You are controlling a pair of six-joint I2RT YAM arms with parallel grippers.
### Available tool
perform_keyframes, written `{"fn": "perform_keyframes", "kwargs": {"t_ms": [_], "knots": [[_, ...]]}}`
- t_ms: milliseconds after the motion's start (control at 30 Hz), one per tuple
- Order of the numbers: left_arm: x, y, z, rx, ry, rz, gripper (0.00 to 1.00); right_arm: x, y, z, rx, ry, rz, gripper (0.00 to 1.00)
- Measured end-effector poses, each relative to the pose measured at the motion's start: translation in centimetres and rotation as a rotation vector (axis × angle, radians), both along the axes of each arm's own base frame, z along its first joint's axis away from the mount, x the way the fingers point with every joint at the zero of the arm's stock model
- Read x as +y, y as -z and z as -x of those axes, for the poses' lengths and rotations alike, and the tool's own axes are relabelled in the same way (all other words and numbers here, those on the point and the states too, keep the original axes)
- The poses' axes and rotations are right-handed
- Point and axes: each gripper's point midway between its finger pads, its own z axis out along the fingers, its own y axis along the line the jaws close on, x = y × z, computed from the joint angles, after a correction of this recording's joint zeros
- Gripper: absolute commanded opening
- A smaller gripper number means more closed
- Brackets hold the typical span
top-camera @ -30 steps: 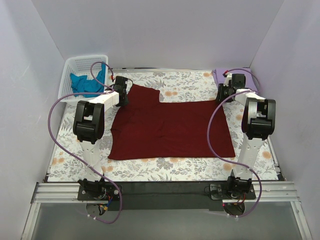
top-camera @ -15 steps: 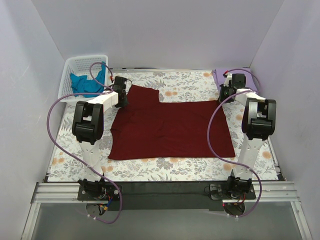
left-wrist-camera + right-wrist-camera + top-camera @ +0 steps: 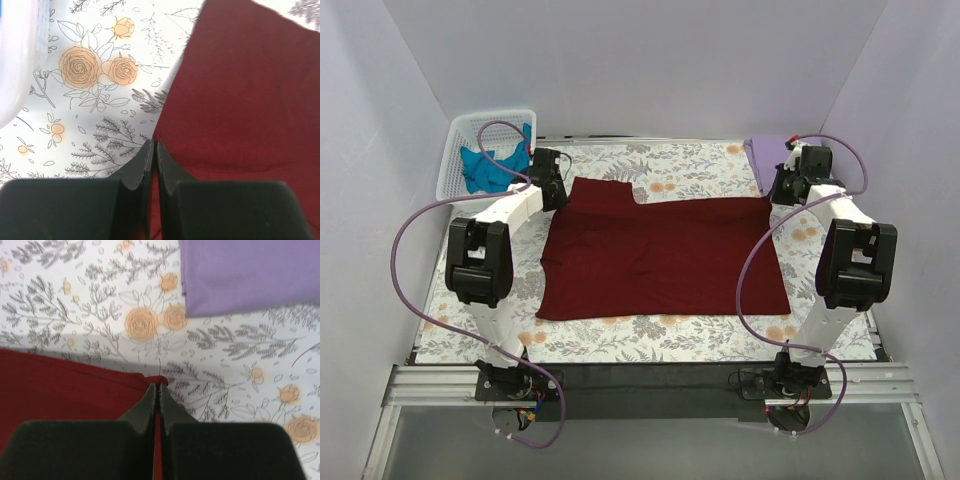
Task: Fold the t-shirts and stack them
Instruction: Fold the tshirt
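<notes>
While the dark maroon t-shirt (image 3: 660,255) lies spread flat in the middle of the floral cloth (image 3: 700,165), both of its far corners are in the grippers' hold. Its near edge runs roughly parallel to the arm bases, and a squarish part at the far left juts toward the back wall.

At that far-left edge sits the left gripper (image 3: 563,192). In the left wrist view its black fingers (image 3: 135,170) are pressed together with the shirt's edge running in between them, and a strip of red shows in the slit lower down, so it is clamped on the fabric. Bare floral print lies to one side of the tips and maroon cloth to the other.

The right gripper (image 3: 775,196) is at the shirt's far-right corner. In the right wrist view its fingertips (image 3: 170,410) meet on the very tip of that corner, again with red in the slit between them.

Just beyond the right gripper, the lavender t-shirt (image 3: 765,152) lies folded flat at the far-right corner of the cloth, apart from the maroon one.

At the far left, off the cloth's corner, a white lattice basket (image 3: 490,116) holds the crumpled teal t-shirt (image 3: 485,168), near the left gripper.
</notes>
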Motion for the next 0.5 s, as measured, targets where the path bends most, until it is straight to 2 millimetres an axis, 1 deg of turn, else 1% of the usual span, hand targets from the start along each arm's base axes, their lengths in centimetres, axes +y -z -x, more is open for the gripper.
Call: {"fn": "perform_keyframes", "kwargs": {"t_ms": [100, 300, 400, 500], "knots": [[0.0, -0.8, 0.6, -0.017, 0.001, 0.010, 0.00, 0.1, 0.8, 1.3, 0.028, 0.013, -0.014, 0.01], [0.4, -1.3, 3.1, -0.013, -0.009, 0.017, 0.00, 0.0, 2.6, 4.2, 0.093, 0.045, -0.034, 0.01], [0.5, -1.5, 4.3, -0.013, -0.012, 0.020, 0.00, -0.3, 2.5, 5.1, 0.095, 0.065, -0.040, 0.01], [0.6, -2.2, 5.0, -0.024, -0.014, 0.024, 0.00, -0.4, 1.7, 6.0, 0.081, 0.080, -0.048, 0.01]]}}
